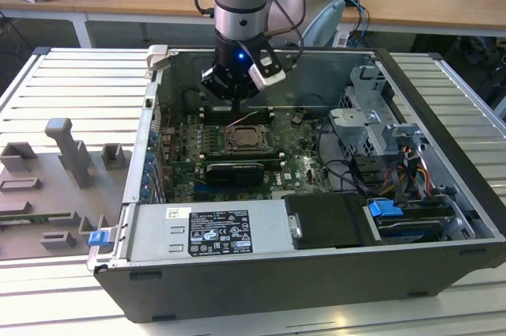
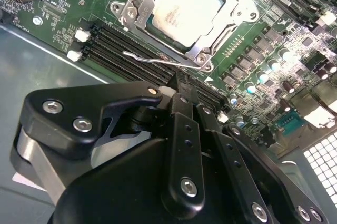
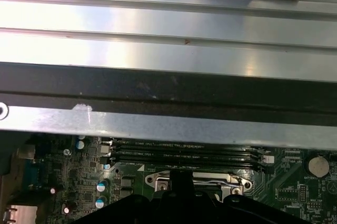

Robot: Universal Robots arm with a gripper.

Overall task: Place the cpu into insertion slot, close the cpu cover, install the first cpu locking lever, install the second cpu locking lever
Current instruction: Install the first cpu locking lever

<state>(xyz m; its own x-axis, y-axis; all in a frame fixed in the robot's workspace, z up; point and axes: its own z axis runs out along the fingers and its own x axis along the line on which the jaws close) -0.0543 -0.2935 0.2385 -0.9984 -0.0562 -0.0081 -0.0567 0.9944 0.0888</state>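
Note:
The cpu (image 2: 184,10) lies flat in the insertion slot (image 1: 247,140) on the green board, pale metal face up. The cpu cover (image 2: 142,16), a shiny frame, lies down around it. A thin wire locking lever (image 2: 150,59) runs along the socket edge nearest my gripper, its hooked end free. My gripper (image 2: 180,80) hangs just above that edge with its black fingers (image 2: 181,129) together and nothing between them. I cannot tell whether the tips touch the lever. In the exterior view the gripper (image 1: 237,105) is just behind the socket.
Black memory slots (image 2: 118,42) lie between the gripper and the socket. A black graphics card (image 1: 231,171), a power supply (image 1: 209,229) and a drive cage (image 1: 379,126) with cables surround it inside the open case (image 1: 443,115). Grey fixtures (image 1: 71,154) stand at the exterior view's left.

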